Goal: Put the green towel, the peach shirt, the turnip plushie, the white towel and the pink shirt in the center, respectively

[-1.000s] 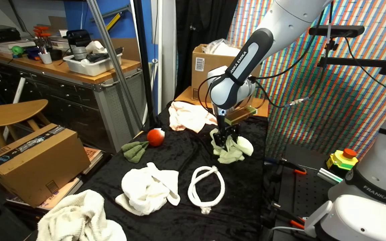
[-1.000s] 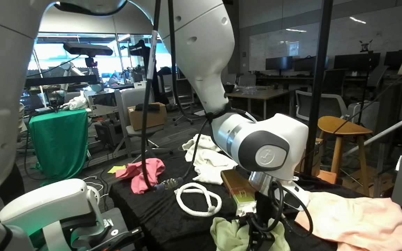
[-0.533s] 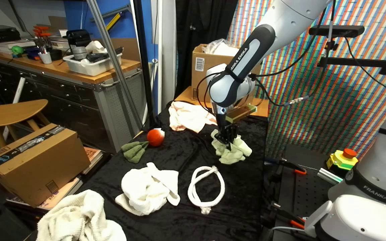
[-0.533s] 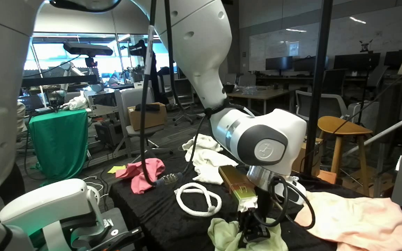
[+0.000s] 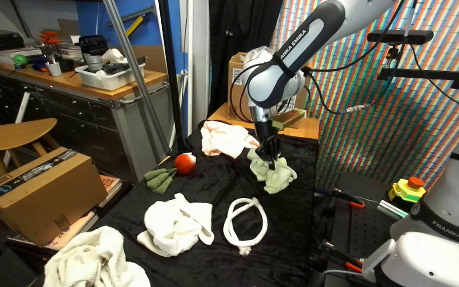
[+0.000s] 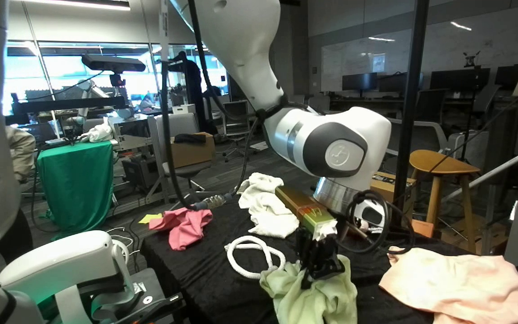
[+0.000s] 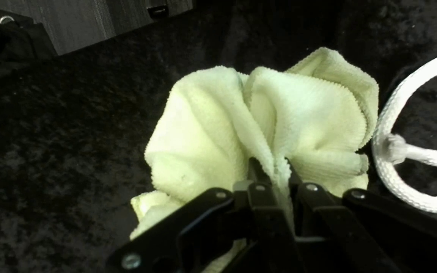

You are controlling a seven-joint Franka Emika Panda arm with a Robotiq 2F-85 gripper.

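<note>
Green towel [image 7: 207,136], bunched over a black cloth [image 5: 285,239], its folds clamped in the gripper [image 7: 272,168]. Near it lie a white rope loop [image 7: 395,148] and, on the opposite side, the peach shirt [image 6: 457,283]. Farther off: the turnip plushie [image 5: 184,164], red with green leaves; two white towels [image 5: 177,229]; and, in an exterior view, the pink shirt [image 6: 185,228].

In an exterior view, the looped white rope [image 5: 243,242] lies before the pale-green terry towel [image 5: 277,181]. Left of the towel lie the peach fabric shirt [image 5: 227,139] and round red plush turnip [image 5: 184,164].
</note>
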